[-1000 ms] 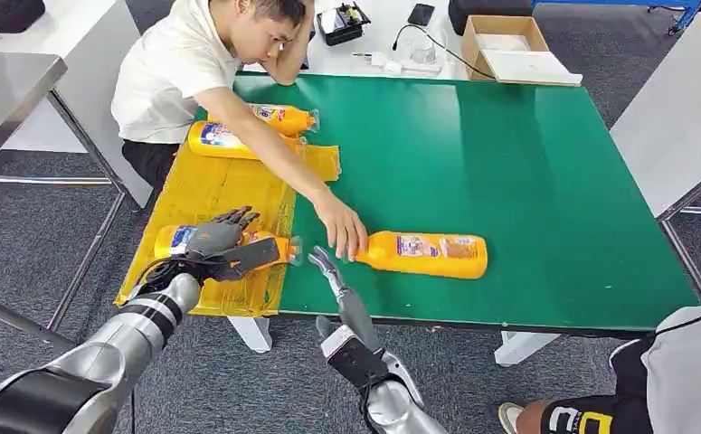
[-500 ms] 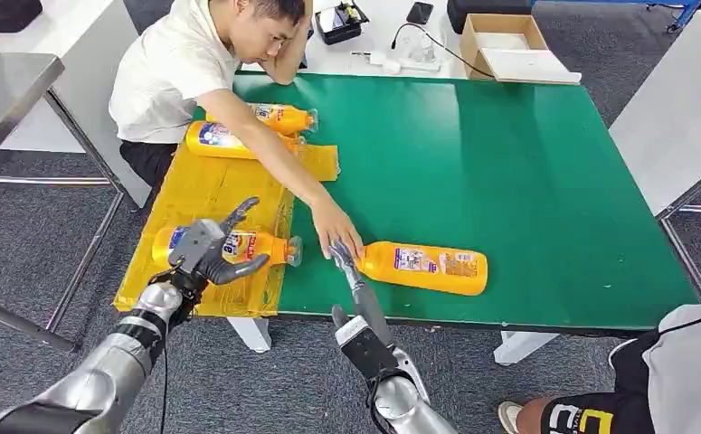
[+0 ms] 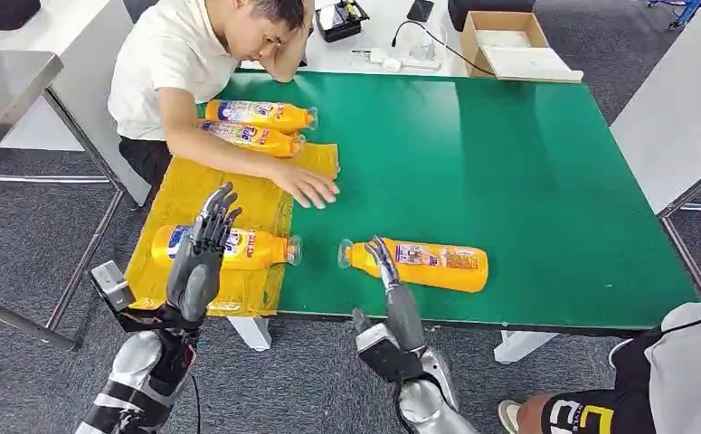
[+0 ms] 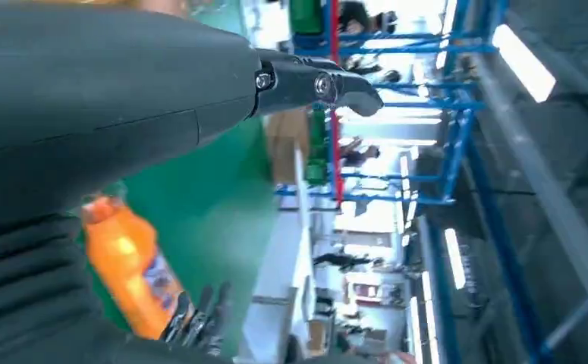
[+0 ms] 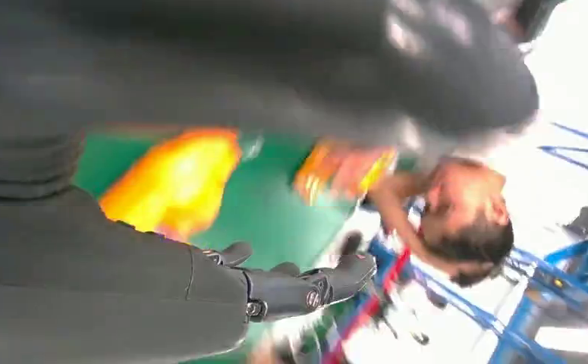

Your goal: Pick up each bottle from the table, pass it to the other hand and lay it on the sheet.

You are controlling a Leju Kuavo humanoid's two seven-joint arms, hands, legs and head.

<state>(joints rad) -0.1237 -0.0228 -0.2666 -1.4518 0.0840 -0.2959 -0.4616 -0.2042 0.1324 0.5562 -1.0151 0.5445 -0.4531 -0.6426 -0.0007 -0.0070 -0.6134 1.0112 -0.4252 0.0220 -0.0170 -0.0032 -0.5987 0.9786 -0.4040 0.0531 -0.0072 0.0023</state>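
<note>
One orange bottle (image 3: 423,265) lies on its side on the green table (image 3: 509,163), cap toward the sheet. My right hand (image 3: 398,294) is just in front of it, fingers stretched toward its neck, holding nothing. Another orange bottle (image 3: 254,248) lies on the yellow sheet (image 3: 224,192) at the table's left. My left hand (image 3: 198,256) is raised in front of that bottle with fingers spread and nothing in it. Two more bottles (image 3: 258,114) (image 3: 254,138) lie at the sheet's far end. In the left wrist view an orange bottle (image 4: 130,267) shows beyond my hand (image 4: 199,83).
A person sits at the table's far left, one hand (image 3: 307,186) flat near the sheet's right edge. Another person's leg (image 3: 663,380) stands at the near right corner. A cardboard box (image 3: 506,41) and a white table (image 3: 3,81) lie beyond.
The person's hand left the table bottle and drew back to the sheet. My left hand came off the sheet bottle and lifted, fingers spread. My right hand shifted right, toward the table bottle.
</note>
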